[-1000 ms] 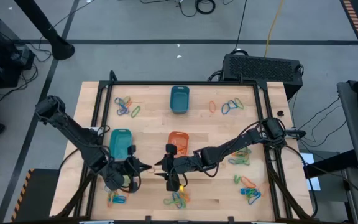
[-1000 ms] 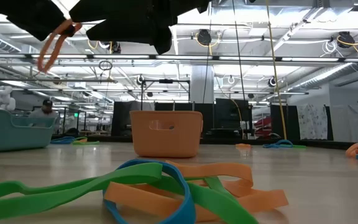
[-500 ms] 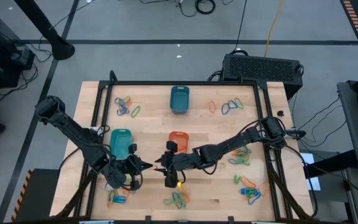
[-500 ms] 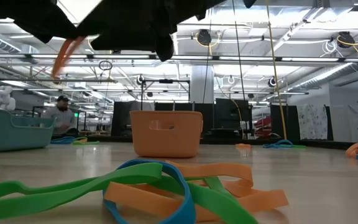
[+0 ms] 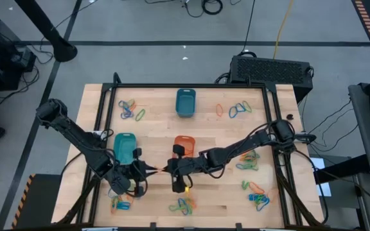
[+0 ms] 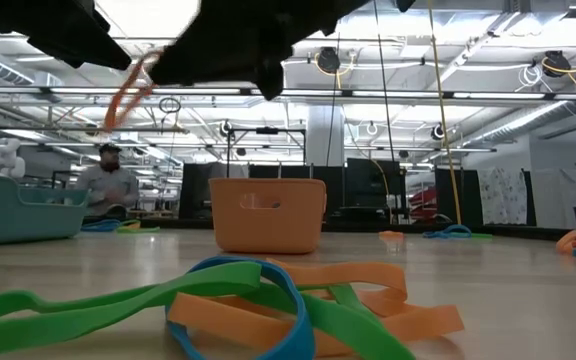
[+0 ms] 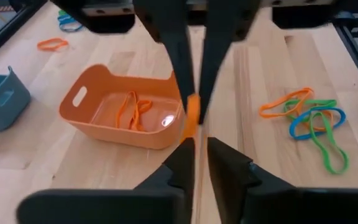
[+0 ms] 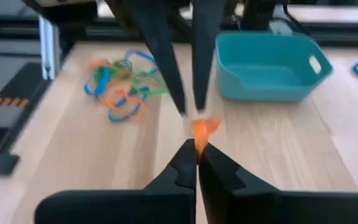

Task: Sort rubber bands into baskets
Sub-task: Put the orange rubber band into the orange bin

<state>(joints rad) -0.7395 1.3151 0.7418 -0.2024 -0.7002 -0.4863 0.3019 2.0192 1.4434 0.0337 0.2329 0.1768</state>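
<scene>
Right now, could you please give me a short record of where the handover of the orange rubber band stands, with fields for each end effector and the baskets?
left end effector: slightly parted at the orange rubber band, above the table's near middle
right end effector: shut on orange rubber band, tip to tip with the left one
orange basket: just beyond the end effectors, holding orange bands
turquoise basket: left of orange basket
dark teal basket: far middle of table
loose bands: scattered in clusters around the table

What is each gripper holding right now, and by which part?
An orange rubber band hangs between both grippers above the table. The right gripper is shut on one end of it. The left gripper is at the other end, fingers slightly apart.
</scene>
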